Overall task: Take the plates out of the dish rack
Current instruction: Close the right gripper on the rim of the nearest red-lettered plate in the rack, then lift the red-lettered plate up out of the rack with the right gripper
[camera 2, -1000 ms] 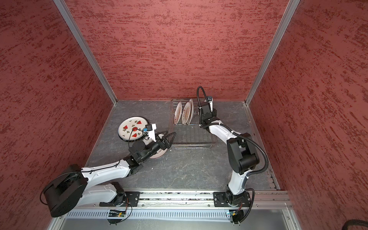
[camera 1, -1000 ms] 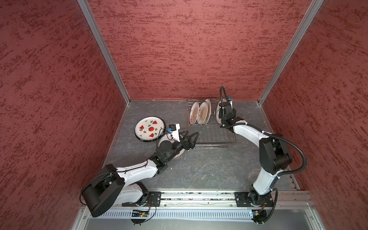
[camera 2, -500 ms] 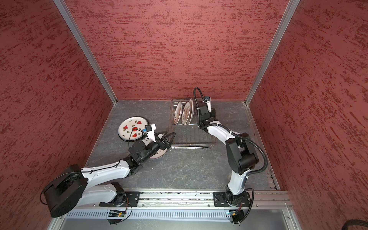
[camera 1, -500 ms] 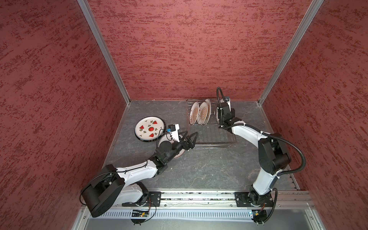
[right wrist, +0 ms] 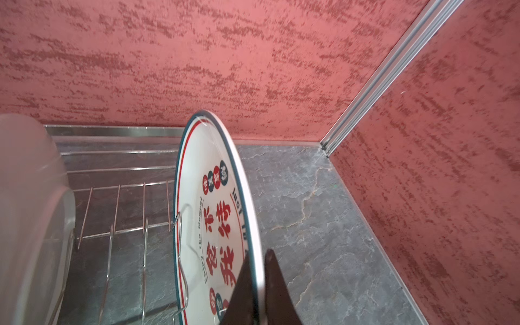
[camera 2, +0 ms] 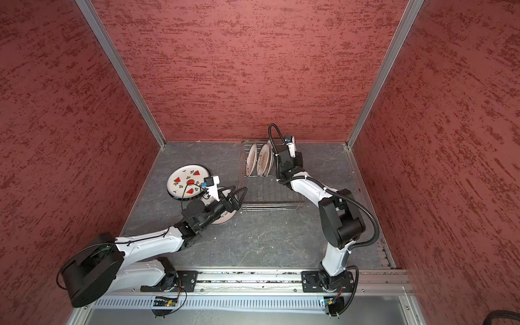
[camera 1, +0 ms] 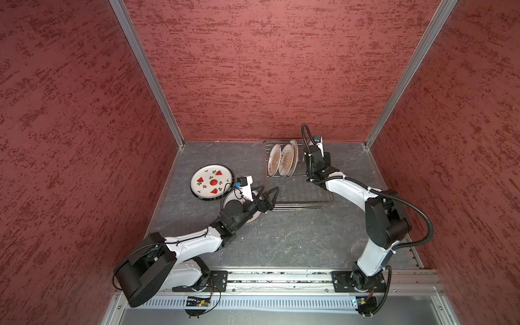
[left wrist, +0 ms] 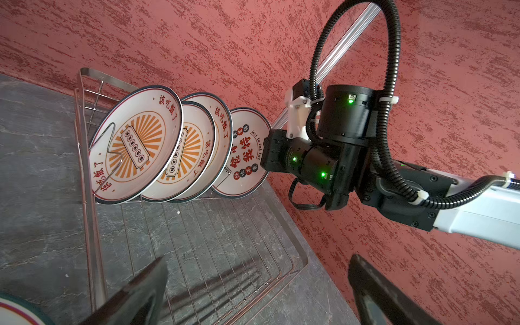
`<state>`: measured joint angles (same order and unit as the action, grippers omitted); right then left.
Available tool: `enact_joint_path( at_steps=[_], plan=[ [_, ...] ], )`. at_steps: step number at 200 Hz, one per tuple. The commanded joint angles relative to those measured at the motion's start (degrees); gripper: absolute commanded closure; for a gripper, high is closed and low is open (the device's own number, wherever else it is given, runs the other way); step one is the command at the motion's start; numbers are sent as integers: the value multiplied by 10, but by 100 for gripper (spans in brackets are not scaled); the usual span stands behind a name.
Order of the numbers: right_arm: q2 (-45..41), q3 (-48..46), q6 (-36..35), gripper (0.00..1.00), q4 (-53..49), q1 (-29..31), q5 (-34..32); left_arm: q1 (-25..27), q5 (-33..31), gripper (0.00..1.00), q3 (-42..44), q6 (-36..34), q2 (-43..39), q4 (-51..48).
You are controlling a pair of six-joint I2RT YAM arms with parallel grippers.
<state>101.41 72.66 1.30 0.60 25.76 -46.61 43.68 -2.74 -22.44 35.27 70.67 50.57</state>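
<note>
Right gripper [right wrist: 259,253] is pinched tight on the rim of the red-character plate [right wrist: 213,225]. That plate stands on edge at the far end of the dish rack [left wrist: 213,242]. Three sunburst plates [left wrist: 135,146] lean in a row across a gap of empty slots from it, toward the left end of the rack. Left gripper [camera 1: 270,188] has its jaws spread wide and holds nothing. It hovers at the rack's near left corner, above a partly hidden plate [camera 2: 225,218] lying flat on the gray tabletop [camera 1: 281,239]. Watermelon plate [camera 1: 211,181] lies flat on the tabletop just beside that one, left of the rack.
</note>
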Motion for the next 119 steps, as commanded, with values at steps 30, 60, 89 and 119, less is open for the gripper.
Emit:
enact_joint_path(
  at_steps=[30, 60, 89, 119],
  plan=[
    [-71, -19, -31, 98, 91, 25, -54, -1, -7, 1, 12, -3, -16, 13],
    [-97, -41, -37, 98, 104, 31, -61, -1, -6, 1, 14, -2, -19, 16],
    [-133, -72, -42, 98, 127, 36, -69, -1, -7, 1, 13, 0, -19, 16],
    [-178, -112, -35, 99, 152, 38, -56, -1, -5, 1, 13, 7, -17, 22]
  ],
)
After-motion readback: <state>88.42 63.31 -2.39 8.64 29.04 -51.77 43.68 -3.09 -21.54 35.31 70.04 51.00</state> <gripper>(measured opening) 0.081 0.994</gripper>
